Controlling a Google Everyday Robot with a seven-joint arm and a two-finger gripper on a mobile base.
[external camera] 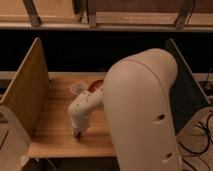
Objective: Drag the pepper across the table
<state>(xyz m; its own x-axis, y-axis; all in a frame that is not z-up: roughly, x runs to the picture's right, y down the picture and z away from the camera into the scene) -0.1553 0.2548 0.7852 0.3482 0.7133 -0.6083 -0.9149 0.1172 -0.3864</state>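
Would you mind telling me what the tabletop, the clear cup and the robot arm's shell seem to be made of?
The table looks like light wood with a matte finish: plank seams show. The cup seems to be thin translucent plastic, though glass is possible. The arm has a smooth cream shell, probably moulded plastic. The gripper sits low at the table's near edge.

Clear cup [78,88] beside reddish-brown bowl [95,84]

Count on the bench [55,107]: one of most kinds, two side boards.

One clear cup [78,88] and one round reddish-brown thing [95,84] at centre frame; one tan board [29,87] left, one dark green board [184,85] right; one arm [142,110], one tool [78,133] low at lower left of centre.
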